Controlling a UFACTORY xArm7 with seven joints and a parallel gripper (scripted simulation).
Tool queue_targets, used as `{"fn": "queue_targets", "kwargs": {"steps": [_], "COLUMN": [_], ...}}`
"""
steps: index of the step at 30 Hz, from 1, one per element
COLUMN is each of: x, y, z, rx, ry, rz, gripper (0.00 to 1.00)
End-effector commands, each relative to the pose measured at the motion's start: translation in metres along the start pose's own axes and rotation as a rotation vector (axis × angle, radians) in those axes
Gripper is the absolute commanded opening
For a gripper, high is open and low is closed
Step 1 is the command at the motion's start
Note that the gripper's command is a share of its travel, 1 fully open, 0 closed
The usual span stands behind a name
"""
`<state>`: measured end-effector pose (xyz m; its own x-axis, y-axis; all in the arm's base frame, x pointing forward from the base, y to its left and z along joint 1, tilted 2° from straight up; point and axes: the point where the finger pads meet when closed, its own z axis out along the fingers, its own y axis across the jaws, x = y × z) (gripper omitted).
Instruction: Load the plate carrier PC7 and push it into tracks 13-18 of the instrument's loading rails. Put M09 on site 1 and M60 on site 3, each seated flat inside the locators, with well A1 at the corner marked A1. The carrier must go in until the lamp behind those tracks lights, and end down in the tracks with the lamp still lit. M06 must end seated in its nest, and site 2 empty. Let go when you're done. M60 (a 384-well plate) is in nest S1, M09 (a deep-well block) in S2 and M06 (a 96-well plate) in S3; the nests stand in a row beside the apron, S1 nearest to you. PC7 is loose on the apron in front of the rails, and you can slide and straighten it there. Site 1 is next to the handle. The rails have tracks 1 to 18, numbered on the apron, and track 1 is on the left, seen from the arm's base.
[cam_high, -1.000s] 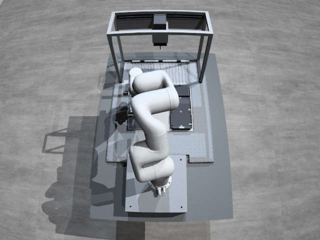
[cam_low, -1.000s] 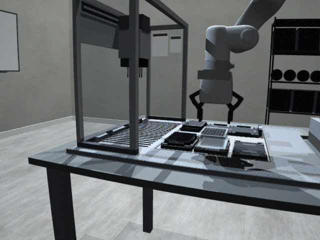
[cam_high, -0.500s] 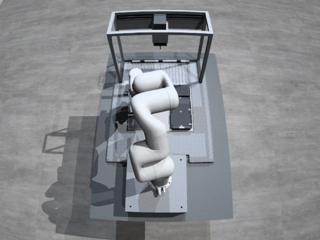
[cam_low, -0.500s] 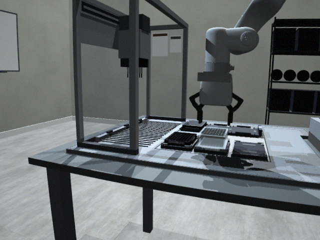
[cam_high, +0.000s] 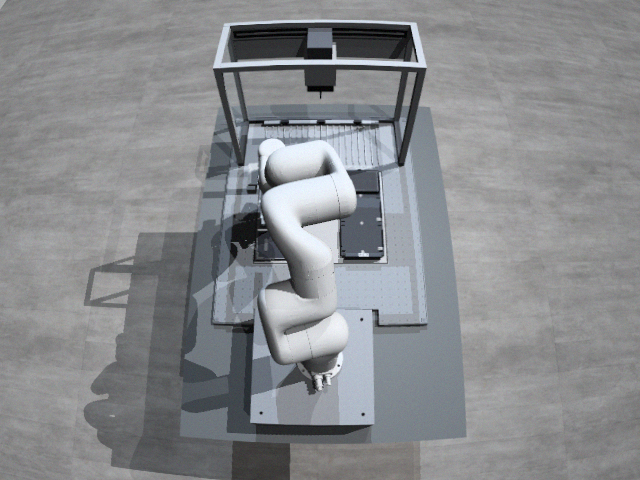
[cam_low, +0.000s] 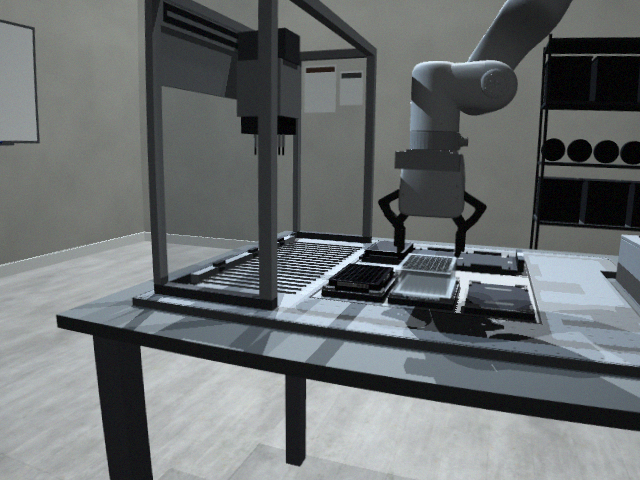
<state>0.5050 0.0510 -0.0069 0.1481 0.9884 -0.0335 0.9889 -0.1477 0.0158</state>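
My gripper [cam_low: 428, 252] is open. It hangs straight down over the middle nest, with one fingertip on each side of the top of M09 [cam_low: 426, 281], the pale translucent deep-well block. I cannot tell whether the fingers touch it. M06 [cam_low: 360, 277], a dark well plate, sits in the nest nearest the rails. M60 [cam_low: 497, 298], flat and dark, lies in the nest nearest the arm's base. The dark carrier PC7 [cam_high: 361, 219] lies on the apron in front of the rails with its sites bare, and it shows behind the nests in the side view [cam_low: 485, 260]. In the overhead view the arm hides the gripper.
The loading rails [cam_low: 289, 263] lie under the instrument's frame, with its posts [cam_low: 267, 155] at the corners. A pipetting head [cam_low: 267, 77] hangs from the gantry above. The arm's base plate [cam_high: 315, 372] is at the near end of the table.
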Motion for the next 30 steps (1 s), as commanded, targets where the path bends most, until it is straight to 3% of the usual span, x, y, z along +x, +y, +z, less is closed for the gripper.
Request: {"fn": "queue_targets", "kwargs": {"steps": [1,30], "x": [0.0,0.0], "y": [0.002,0.002], "z": [0.001,0.019], "rx": [-0.004,-0.004], "ry": [0.001,0.001], "rz": [0.0,0.0], "gripper": [1.0,1.0]}}
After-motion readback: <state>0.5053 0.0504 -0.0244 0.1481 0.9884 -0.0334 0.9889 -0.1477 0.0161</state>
